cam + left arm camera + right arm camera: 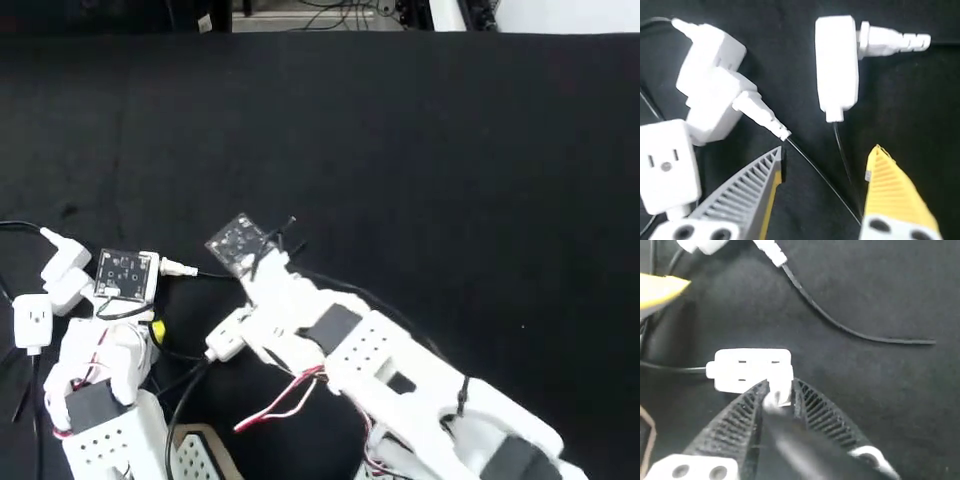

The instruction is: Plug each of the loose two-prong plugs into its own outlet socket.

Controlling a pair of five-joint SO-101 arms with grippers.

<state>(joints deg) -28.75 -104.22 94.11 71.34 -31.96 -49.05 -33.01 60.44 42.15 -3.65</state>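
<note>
Black-clothed table (pixel 450 150) seen from above, with two white robot arms coming in from the near edge.

The right gripper (pixel 780 391) has its two dark ribbed fingers closed tight on a white plug (pixel 780 385). The plug sits right at the fingertips and touches one end of a white socket block (pixel 747 367) – whether its prongs are seated cannot be told. The block lies flat, two pairs of slots showing, a black cord (pixel 670 370) leaving its far end. In the high view the same block (pixel 225 340) lies near the middle of the near edge.

The left gripper (pixel 829 149) stands with its jaws wide apart, one finger grey (pixel 747 192), the other yellow (pixel 892 187), holding nothing. Only cloth and two thin black wires (pixel 820 177) lie in the gap. Beyond the fingertips lies a long white adapter (pixel 836 65) with a corded connector (pixel 890 40) in its side. Beyond the grey finger sits a cluster of joined white pieces (pixel 710 95) – its cord stub ends just beside the grey tip. An outlet cube (pixel 665 165), socket face up, lies beside that finger.
</note>
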